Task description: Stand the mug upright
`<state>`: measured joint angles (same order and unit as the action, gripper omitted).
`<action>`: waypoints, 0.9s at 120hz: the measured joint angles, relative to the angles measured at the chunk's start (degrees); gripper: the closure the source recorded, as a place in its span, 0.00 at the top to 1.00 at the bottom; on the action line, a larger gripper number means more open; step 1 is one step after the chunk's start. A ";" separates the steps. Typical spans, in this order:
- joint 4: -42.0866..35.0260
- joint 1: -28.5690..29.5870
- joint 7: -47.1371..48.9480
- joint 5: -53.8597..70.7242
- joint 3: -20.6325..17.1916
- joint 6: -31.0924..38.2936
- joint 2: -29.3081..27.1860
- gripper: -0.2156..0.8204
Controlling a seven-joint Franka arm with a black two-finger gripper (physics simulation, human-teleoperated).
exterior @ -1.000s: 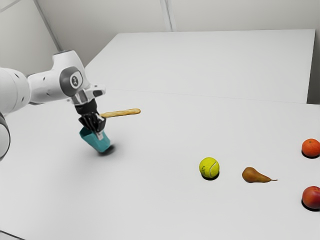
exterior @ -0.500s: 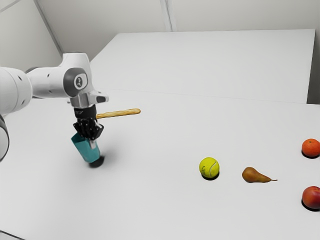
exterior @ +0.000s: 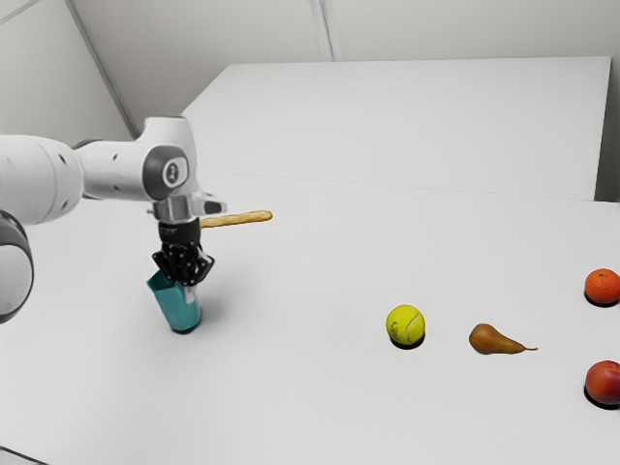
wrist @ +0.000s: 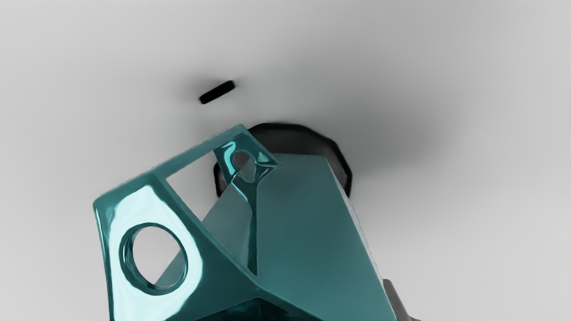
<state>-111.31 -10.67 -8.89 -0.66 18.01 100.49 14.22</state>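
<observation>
Toward the exterior view's left: your claw (exterior: 185, 284), closed on one teal mug (exterior: 178, 307) near its rim. Mug tilted, mouth leaning to that view's left, base low at the surface (exterior: 291, 387); whether they touch, you cannot tell.

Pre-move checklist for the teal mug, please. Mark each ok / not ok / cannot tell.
1. Claw shut on the teal mug: ok.
2. Mug's open end above its base: ok.
3. Mug upright: not ok, it leans, rim toward the exterior view's left.
4. Base flat on the table: not ok, it is tilted.
5. Base touching the table at any point: cannot tell.
6. Tennis ball apart from the mug: ok, well off toward the exterior view's right.
</observation>
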 joint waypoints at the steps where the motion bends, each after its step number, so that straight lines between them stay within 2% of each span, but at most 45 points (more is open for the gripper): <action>1: -0.05 -0.03 0.10 0.00 0.00 0.07 0.04 0.04; 30: -1.35 -0.57 2.80 0.15 0.00 2.11 0.69 0.04; 50: -1.33 -0.83 4.09 -0.12 0.03 2.68 0.76 0.39; 64: -1.09 -0.93 4.78 -0.22 0.02 2.87 0.64 0.56; 83: -0.79 -0.87 5.47 -0.49 0.15 2.93 -0.05 0.68; 108: -0.54 -0.85 5.94 -2.03 0.73 2.58 -1.47 0.75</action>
<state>-111.85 -11.52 -2.95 -2.69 18.73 103.07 12.74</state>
